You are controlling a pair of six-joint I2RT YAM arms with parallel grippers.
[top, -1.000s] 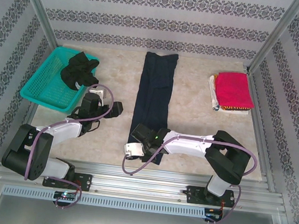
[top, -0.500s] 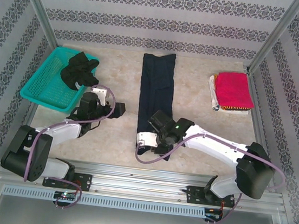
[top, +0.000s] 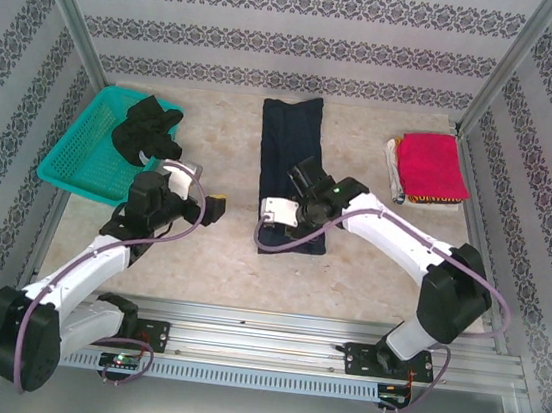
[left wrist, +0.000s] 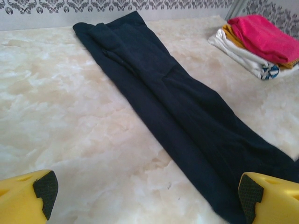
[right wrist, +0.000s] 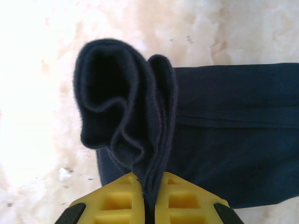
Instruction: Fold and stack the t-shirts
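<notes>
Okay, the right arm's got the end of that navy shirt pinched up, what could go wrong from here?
1. The right end effector pinches just a bunched edge of the navy t-shirt; a layer could slip out and the fold land crooked.
2. The left end effector hangs open beside the cloth, so nothing pins the shirt to the table; it may drag instead of folding.

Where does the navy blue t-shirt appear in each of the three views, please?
Top external: the navy t-shirt is a long strip at centre.
Left wrist: the navy t-shirt runs diagonally, upper left to lower right.
Right wrist: its bunched end is pinched in the right gripper.
Shared landmark: the marbled table.
</notes>
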